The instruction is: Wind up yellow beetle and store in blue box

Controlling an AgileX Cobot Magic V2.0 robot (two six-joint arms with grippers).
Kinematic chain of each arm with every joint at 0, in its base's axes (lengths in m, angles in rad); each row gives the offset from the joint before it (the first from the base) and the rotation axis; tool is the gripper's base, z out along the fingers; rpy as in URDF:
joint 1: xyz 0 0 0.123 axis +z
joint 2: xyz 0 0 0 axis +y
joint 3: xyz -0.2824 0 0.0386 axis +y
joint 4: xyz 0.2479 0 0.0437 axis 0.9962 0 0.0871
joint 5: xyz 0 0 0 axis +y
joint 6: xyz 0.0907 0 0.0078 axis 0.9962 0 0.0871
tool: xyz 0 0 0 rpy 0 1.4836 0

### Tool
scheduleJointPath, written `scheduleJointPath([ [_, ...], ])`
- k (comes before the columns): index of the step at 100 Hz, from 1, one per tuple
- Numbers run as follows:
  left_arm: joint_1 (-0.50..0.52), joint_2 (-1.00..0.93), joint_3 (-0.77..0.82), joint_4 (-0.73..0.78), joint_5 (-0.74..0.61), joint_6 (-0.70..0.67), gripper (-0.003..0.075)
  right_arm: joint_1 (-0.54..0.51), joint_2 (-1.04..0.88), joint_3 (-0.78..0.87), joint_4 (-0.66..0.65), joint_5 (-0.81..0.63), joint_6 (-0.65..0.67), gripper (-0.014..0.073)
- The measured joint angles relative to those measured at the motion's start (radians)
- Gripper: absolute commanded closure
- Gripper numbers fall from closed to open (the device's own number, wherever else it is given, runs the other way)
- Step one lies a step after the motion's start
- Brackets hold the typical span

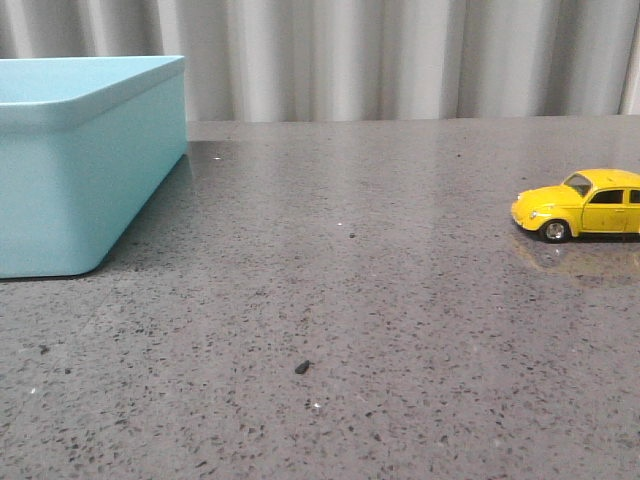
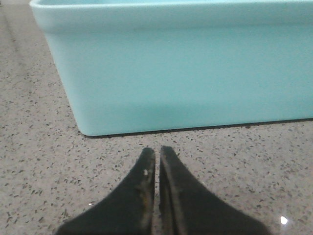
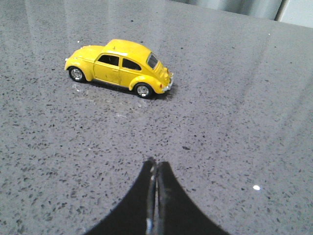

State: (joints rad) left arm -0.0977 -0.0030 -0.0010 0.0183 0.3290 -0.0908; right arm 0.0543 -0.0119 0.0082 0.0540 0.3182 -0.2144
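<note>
Grey speckled bench. My front view: blue box far left, contents hidden; yellow beetle on wheels, far right. Only wrist views show left hand and right hand, both closed, empty.

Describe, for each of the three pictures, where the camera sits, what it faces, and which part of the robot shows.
Front view: looks forward over the table at the blue box and yellow beetle; no robot part shows.
Left wrist view: on the left arm, facing the box; left gripper with jaws shut.
Right wrist view: on the right arm, facing the beetle; right gripper with jaws shut.
Each wrist view shares one item with the front view.
</note>
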Motion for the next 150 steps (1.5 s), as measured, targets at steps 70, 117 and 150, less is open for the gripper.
scheduleJointPath([
  [70, 0.0, 0.0, 0.0, -0.018, 0.002, 0.0, 0.0741, 0.0, 0.0, 0.0, 0.0, 0.0, 0.0, 0.0655],
  [117, 0.0, 0.0, 0.0, -0.079, 0.01, 0.0, 0.0741, 0.0, 0.0, 0.0, 0.0, 0.0, 0.0, 0.0655],
  [150, 0.0, 0.0, 0.0, -0.079, 0.01, 0.0, 0.0741, 0.0, 0.0, 0.0, 0.0, 0.0, 0.0, 0.0655],
])
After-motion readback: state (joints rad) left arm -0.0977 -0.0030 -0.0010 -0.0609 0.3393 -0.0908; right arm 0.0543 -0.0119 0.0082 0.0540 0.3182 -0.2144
